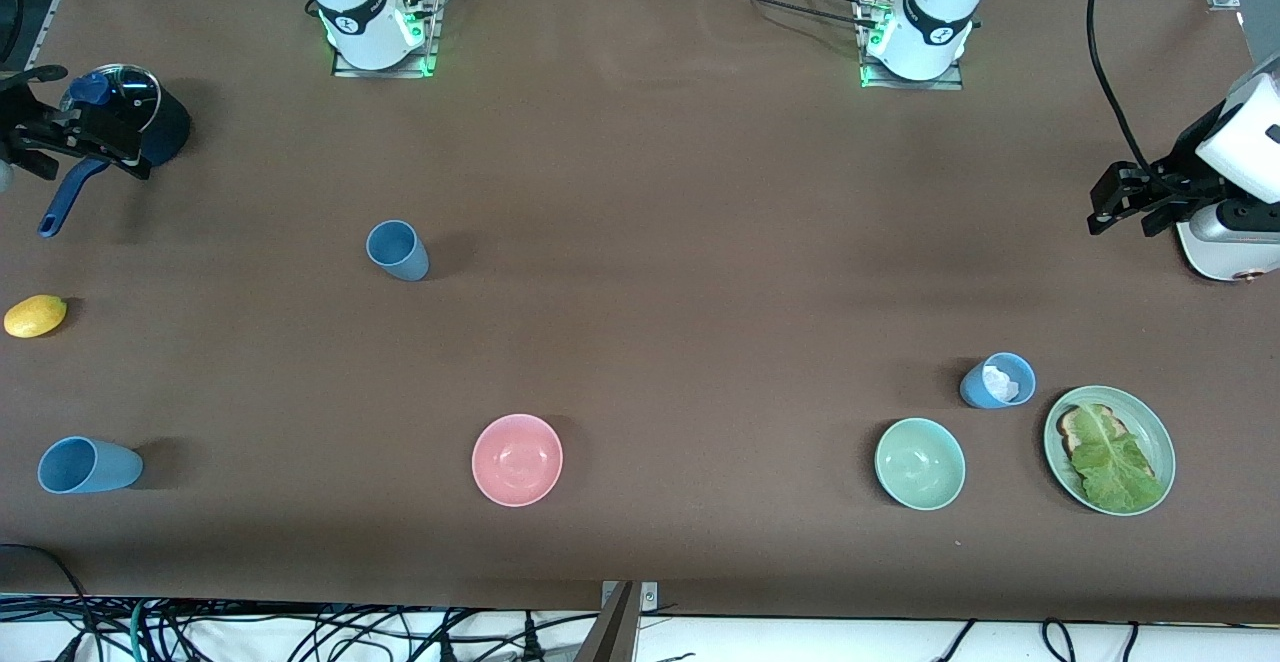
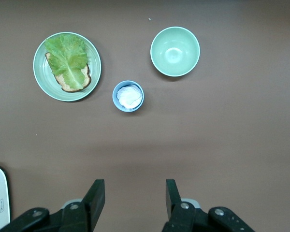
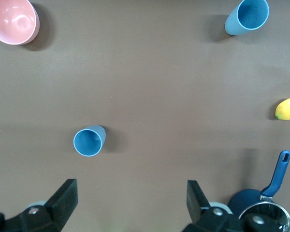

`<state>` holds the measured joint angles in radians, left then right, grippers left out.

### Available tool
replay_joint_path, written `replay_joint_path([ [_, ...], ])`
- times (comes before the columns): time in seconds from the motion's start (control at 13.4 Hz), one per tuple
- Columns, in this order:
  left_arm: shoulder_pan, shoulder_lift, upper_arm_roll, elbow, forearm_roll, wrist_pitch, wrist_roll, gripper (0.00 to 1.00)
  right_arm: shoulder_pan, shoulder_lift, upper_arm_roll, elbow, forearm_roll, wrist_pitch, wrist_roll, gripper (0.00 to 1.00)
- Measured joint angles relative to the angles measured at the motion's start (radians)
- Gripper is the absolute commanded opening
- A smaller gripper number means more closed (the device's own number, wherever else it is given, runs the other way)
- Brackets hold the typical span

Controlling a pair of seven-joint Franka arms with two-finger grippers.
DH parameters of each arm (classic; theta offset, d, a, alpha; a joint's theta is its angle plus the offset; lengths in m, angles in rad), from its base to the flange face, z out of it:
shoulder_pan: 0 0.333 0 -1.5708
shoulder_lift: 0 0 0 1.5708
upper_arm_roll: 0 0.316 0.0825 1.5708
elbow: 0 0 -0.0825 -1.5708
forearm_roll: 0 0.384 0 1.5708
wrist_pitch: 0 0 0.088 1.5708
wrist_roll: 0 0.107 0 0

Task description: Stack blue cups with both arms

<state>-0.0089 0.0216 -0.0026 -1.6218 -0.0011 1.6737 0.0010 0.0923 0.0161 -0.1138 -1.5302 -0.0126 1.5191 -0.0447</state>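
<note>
Three blue cups stand apart on the brown table [image 1: 700, 242]. One blue cup [image 1: 397, 250] stands toward the right arm's end and shows in the right wrist view [image 3: 89, 141]. A second [image 1: 88, 465] stands nearer the front camera [image 3: 247, 17]. A third [image 1: 998, 380], with something white inside, stands beside the green plate toward the left arm's end [image 2: 128, 95]. My right gripper [image 1: 35, 122] hangs open and empty over the saucepan [image 3: 130, 193]. My left gripper [image 1: 1122, 222] hangs open and empty over the left arm's end of the table [image 2: 135, 193].
A dark blue saucepan [image 1: 150, 122] with a glass lid and a yellow lemon [image 1: 35, 315] lie at the right arm's end. A pink bowl [image 1: 517, 459] and a green bowl [image 1: 920, 463] sit near the front edge. A green plate [image 1: 1052, 442] holds bread and lettuce.
</note>
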Motion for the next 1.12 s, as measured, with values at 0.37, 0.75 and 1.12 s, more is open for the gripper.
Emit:
replay_joint_path([
  [0.37, 0.000, 0.000, 0.000, 0.000, 0.000, 0.000, 0.000, 0.61, 0.000, -0.002, 0.000, 0.000, 0.000, -0.002, 0.000, 1.00],
  [0.75, 0.000, 0.000, 0.000, 0.000, 0.000, 0.000, 0.000, 1.00, 0.000, -0.002, 0.000, 0.000, 0.000, -0.004, 0.000, 1.00],
  [1.12, 0.000, 0.000, 0.000, 0.000, 0.000, 0.000, 0.000, 1.00, 0.000, -0.002, 0.000, 0.000, 0.000, -0.004, 0.000, 1.00],
])
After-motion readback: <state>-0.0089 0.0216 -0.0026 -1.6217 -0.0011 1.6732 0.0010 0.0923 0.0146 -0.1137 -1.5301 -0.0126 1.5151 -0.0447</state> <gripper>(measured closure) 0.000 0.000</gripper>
